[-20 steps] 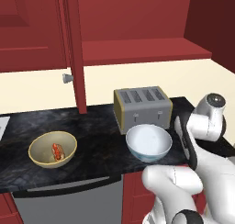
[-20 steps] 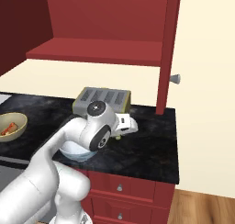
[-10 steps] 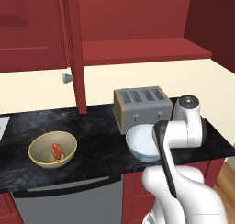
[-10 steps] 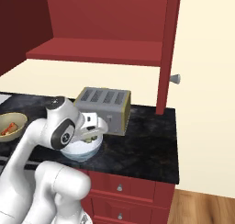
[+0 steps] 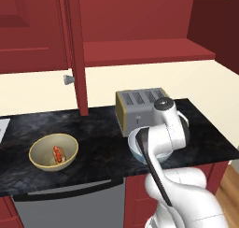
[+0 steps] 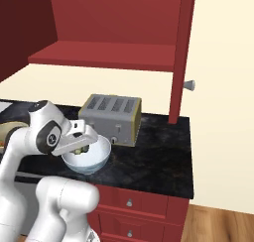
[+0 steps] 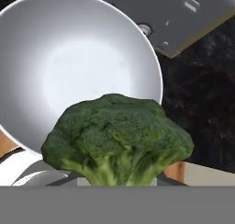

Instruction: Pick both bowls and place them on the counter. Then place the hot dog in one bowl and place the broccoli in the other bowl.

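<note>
My gripper [image 6: 82,148] is shut on the green broccoli [image 7: 117,138], which fills the lower hand view and hides the fingertips. It hangs just above the white bowl [image 6: 88,157], whose pale glossy inside [image 7: 73,67] lies right behind the floret. That bowl [image 5: 135,145] stands on the black counter [image 5: 98,143] in front of the toaster. At the counter's left, the olive-tan bowl [image 5: 53,152] holds the hot dog [image 5: 58,153]. My arm covers most of the white bowl in the left base view.
A grey toaster [image 5: 140,108] stands right behind the white bowl, also seen as the toaster [image 6: 111,118]. A red cabinet post [image 5: 77,54] with a knob rises left of it, beside a red shelf [image 6: 104,55]. Bare counter [image 6: 158,151] lies right of the bowl.
The arm has swung from the counter's right end leftward, bringing the broccoli over the white bowl. The bowls and the hot dog have stayed put.
</note>
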Available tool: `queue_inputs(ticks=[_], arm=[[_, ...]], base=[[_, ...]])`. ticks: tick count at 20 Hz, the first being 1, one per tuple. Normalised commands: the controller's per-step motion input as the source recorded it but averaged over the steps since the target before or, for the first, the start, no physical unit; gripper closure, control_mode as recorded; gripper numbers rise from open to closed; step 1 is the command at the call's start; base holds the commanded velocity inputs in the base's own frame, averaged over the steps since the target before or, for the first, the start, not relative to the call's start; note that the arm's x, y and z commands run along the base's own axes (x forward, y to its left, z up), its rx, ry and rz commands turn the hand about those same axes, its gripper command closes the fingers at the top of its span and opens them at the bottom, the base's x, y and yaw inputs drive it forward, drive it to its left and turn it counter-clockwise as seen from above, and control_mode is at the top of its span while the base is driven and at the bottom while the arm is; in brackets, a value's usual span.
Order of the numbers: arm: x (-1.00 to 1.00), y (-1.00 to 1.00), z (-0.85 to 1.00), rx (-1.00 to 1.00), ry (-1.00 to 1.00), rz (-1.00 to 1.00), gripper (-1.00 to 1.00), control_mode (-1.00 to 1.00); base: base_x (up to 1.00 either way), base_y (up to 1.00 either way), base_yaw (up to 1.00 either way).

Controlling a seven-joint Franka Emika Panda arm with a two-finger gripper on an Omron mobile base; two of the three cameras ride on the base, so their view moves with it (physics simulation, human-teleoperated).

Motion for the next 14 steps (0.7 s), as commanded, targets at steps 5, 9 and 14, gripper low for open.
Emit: queue_inputs(ticks=[5, 9, 14], arm=[[0.24, 0.0, -0.36, 0.0, 0.07, 0.0, 1.0, -1.0], [0.35, 0.0, -0.3, 0.0, 0.15, 0.0, 1.0, -1.0], [0.38, 0.0, -0.13, 0.01, 0.15, 0.0, 1.0, -1.0]], base=[[0.0, 0.0, 0.0], [0.0, 0.0, 0.0], [0.0, 0.0, 0.0]])
